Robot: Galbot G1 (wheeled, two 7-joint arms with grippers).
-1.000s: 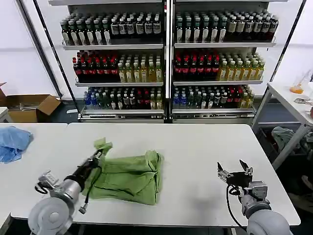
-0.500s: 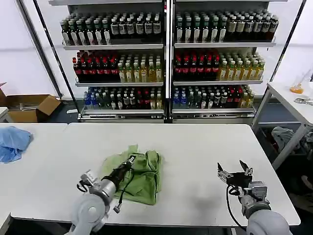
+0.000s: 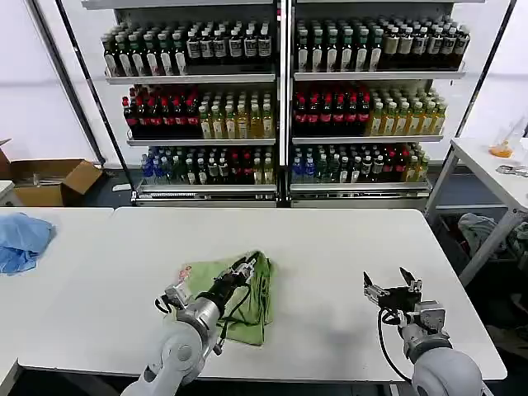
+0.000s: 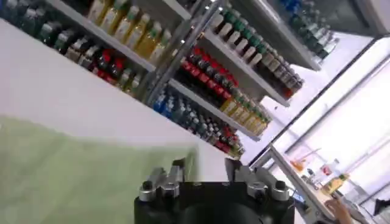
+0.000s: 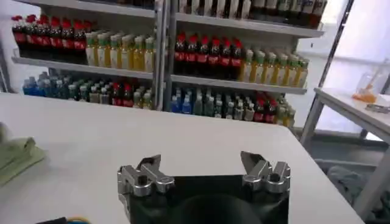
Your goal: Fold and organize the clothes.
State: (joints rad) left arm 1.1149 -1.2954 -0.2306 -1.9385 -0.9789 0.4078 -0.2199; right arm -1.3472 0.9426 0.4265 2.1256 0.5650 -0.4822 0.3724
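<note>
While my left gripper [image 3: 247,266] rests over the folded green shirt [image 3: 247,309] near its back right corner, seemingly pinching its fabric, my right gripper [image 3: 390,290] hovers open, empty, well apart.

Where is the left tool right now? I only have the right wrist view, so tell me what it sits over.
Observer: The left tool is over the large pale green fabric shirt, near the shirt's edge that faces the right arm.
Operator: My right tool is open over bare tabletop. Describe how the shirt lies.
Observer: It lies as a compact folded bundle on the white table, left of centre in the head view.
Operator: Report any other cloth.
Observer: A smaller light blue cloth lies bunched on the neighbouring table at the robot's far left, apart from the shirt.
</note>
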